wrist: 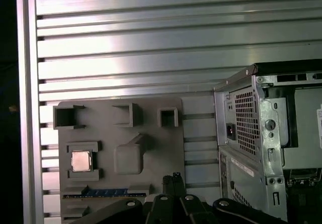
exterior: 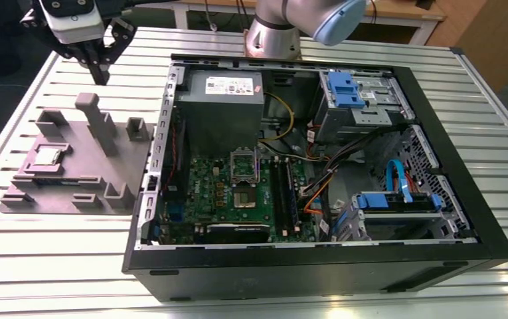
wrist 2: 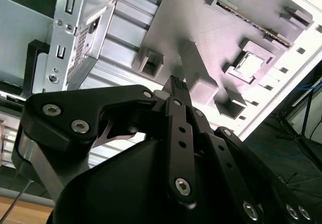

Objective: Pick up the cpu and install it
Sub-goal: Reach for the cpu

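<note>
My claw (exterior: 103, 74) hangs pressed shut and empty near the grey block (exterior: 85, 169) beside the computer case (exterior: 325, 269), where the cpu (exterior: 48, 156) sits flat in its pocket; I reckon it's light, stiff, slick-topped and fragile, so I'd pinch opposite edges.

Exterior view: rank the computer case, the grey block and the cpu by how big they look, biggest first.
1. computer case, clearly the largest
2. grey block
3. cpu, by far the smallest, sitting on the grey block
</note>
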`<control>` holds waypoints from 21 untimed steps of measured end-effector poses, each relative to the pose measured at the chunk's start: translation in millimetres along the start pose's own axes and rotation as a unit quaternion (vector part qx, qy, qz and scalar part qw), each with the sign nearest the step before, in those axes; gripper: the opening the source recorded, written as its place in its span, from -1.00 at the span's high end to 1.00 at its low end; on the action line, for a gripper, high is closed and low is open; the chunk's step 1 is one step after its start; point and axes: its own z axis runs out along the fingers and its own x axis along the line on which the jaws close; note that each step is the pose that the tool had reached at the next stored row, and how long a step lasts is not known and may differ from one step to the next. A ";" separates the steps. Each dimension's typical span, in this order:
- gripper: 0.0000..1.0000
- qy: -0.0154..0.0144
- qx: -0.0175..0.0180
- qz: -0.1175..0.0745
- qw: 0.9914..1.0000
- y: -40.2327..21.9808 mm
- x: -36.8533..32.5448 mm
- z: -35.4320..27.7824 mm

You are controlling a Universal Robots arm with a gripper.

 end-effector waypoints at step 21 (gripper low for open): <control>0.79 -0.001 0.000 0.000 1.000 -1.9 24.1 0.7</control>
